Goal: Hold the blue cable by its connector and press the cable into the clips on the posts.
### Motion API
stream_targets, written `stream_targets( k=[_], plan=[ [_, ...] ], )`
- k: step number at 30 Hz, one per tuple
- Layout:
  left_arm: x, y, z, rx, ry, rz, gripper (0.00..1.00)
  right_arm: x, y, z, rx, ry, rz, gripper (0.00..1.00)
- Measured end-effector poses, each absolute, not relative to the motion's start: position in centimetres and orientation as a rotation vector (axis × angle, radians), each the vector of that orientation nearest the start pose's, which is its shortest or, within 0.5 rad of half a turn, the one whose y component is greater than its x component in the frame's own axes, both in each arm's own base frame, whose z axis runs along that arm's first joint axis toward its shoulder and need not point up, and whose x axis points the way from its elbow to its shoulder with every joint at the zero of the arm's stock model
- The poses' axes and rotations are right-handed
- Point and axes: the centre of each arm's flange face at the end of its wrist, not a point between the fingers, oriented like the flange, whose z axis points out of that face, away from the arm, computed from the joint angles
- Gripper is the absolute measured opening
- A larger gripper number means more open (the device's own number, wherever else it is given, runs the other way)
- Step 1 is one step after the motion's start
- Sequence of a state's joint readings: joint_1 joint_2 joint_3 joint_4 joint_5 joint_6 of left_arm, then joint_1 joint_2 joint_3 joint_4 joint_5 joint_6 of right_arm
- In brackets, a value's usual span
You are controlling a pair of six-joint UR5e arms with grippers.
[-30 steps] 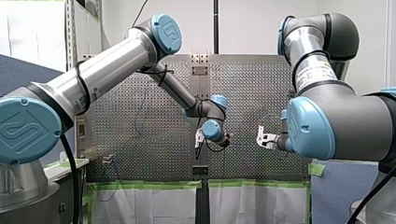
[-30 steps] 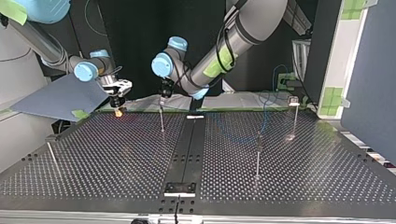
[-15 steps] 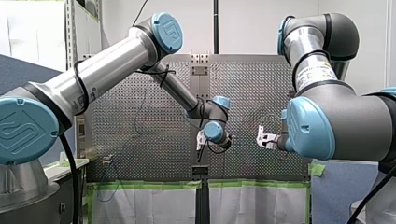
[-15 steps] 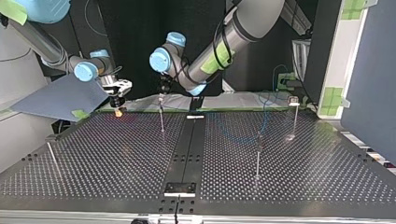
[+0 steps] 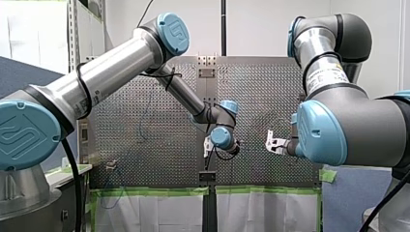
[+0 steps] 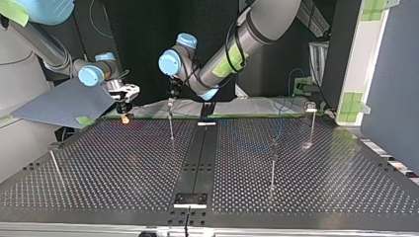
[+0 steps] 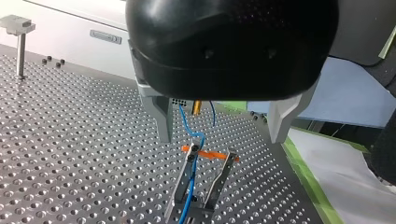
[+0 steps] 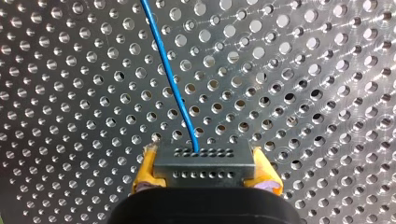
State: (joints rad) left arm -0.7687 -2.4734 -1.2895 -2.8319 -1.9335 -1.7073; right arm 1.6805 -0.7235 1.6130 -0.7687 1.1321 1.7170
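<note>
While our right gripper (image 8: 204,169) clamps its yellow pads (image 8: 145,170) on the dark connector (image 8: 204,158), blue cable (image 8: 168,70) leaving toward 11 o'clock, our left gripper (image 7: 219,136) hangs wide open over the clip post (image 7: 198,186), cable running through it. Perforated table (image 7: 70,140); green tape (image 7: 303,172) edging.

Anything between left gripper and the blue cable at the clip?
Nothing visible. My left gripper hangs open over the clip; the blue cable rises beside one prong into the gap between the fingers. My right gripper holds the connector.
</note>
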Motion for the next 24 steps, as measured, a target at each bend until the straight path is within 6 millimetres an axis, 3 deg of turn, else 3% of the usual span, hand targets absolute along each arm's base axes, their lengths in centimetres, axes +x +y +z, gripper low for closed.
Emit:
stream_targets(
  k=[14, 24],
  plan=[
    [44.0, -56.2, 7.5, 0.341, 1.829, -0.262, 0.99, 24.5, -61.9, 2.9, 1.656, -1.151, 1.647, 0.00],
    [42.5, -55.6, 10.1, 0.315, 1.764, -0.272, 0.99, 24.5, -61.9, 2.9, 1.657, -1.152, 1.646, 0.00]
  ],
)
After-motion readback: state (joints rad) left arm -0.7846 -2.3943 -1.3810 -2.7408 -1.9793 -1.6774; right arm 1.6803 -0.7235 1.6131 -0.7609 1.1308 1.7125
